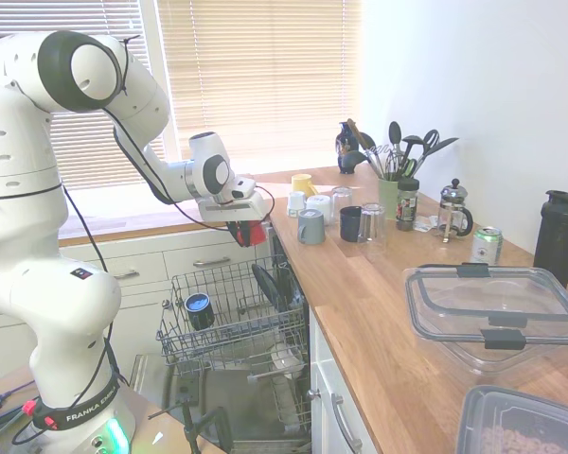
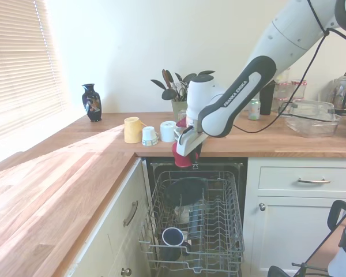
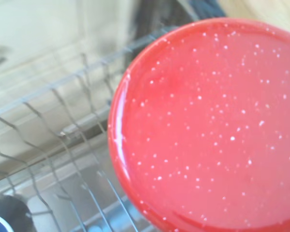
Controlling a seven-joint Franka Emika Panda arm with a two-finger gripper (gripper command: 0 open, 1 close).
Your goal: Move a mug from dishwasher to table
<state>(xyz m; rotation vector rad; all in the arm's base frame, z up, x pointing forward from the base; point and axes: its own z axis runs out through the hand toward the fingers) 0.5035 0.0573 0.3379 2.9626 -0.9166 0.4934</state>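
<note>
The glossy red mug hangs in the air above the dishwasher's pulled-out grey wire rack, close to the edge of the wooden countertop. My gripper is shut on the mug. In the second exterior view the mug sits under the gripper, just in front of the counter edge and above the rack. The wrist view is filled by the mug's speckled red base, with rack wires behind it.
A dark mug with a blue inside sits in the rack. Several mugs and glasses stand on the counter near the held mug, with a utensil holder, a French press, a can and clear plastic containers further along.
</note>
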